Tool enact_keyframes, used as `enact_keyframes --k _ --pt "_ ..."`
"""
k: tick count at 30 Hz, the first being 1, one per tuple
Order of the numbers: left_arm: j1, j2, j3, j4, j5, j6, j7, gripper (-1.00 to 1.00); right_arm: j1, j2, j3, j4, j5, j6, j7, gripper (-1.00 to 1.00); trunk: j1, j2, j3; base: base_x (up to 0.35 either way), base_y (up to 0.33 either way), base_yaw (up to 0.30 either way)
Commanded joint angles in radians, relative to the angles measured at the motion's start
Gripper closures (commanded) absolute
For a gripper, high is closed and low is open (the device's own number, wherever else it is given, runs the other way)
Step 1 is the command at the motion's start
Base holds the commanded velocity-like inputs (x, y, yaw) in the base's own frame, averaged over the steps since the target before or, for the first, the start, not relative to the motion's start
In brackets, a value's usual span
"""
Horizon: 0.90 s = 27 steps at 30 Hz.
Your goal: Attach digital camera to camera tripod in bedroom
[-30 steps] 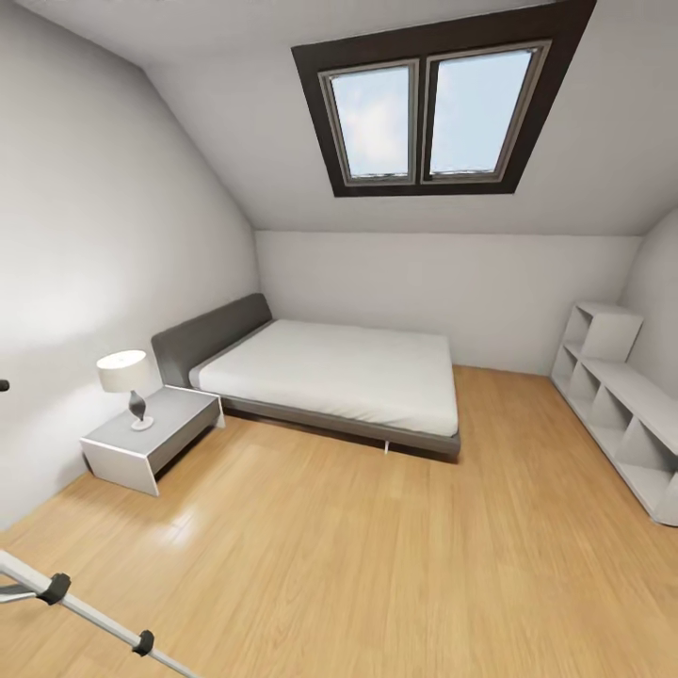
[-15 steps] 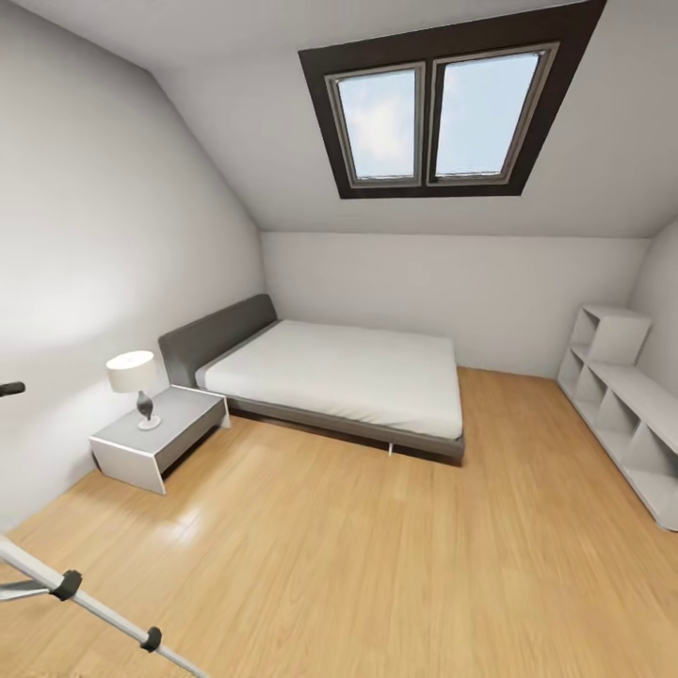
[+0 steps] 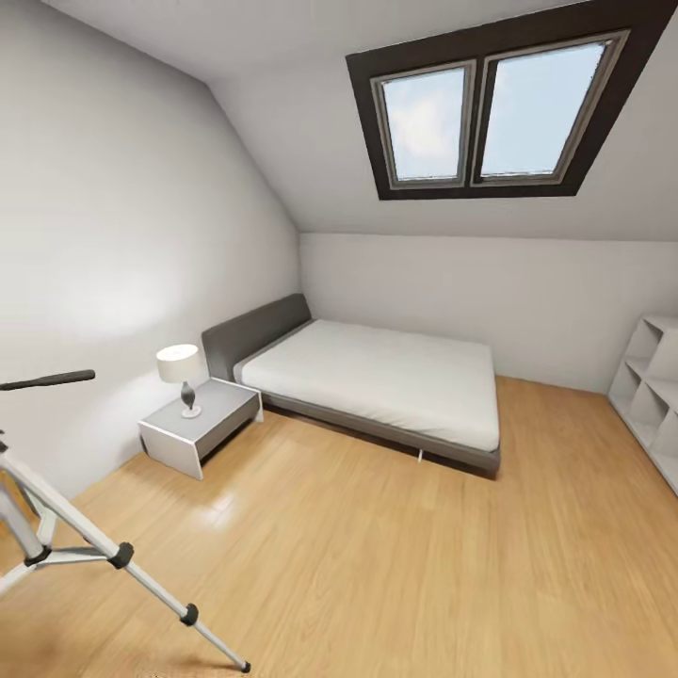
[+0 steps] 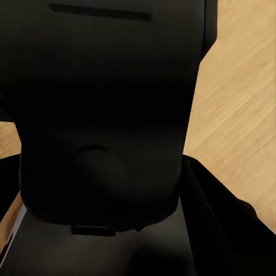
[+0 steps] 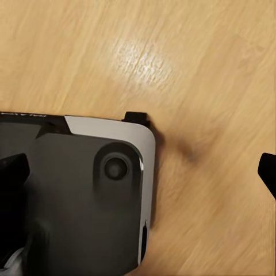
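Your view has swung left since the earlier frames, so the camera tripod (image 3: 66, 527) now shows far more of itself at the lower left: its legs, black joints and pan handle (image 3: 47, 379), where before only one leg crossed the corner. The bed (image 3: 377, 377), nightstand (image 3: 202, 424) and skylight (image 3: 499, 113) have slid right accordingly. That suggests you are lining up on the tripod. I cannot tell either pincer's opening, nor the tripod's place relative to them; the wrist views give dark housing over wood floor (image 5: 201, 69).

Open wood floor (image 3: 395, 556) mid-rm, camera tripod (image 3: 56, 527) near left, bed (image 3: 377, 381) beyond, nightstand (image 3: 202, 424) by wall
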Motion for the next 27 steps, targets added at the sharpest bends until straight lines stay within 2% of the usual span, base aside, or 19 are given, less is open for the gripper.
enact_keyframes --k 1,27 --pt "-0.001 0.000 0.000 0.002 0.009 -0.003 -0.005 1.00 -0.001 -0.001 -0.008 0.003 0.008 -0.003 0.002 -1.00 -0.004 0.006 0.001 0.000 0.000 0.269" --pt "-0.001 -0.002 0.000 0.002 0.010 -0.003 -0.005 1.00 -0.001 0.000 -0.008 0.002 0.010 -0.005 0.001 -1.00 -0.103 0.188 0.083 0.000 0.000 0.269"
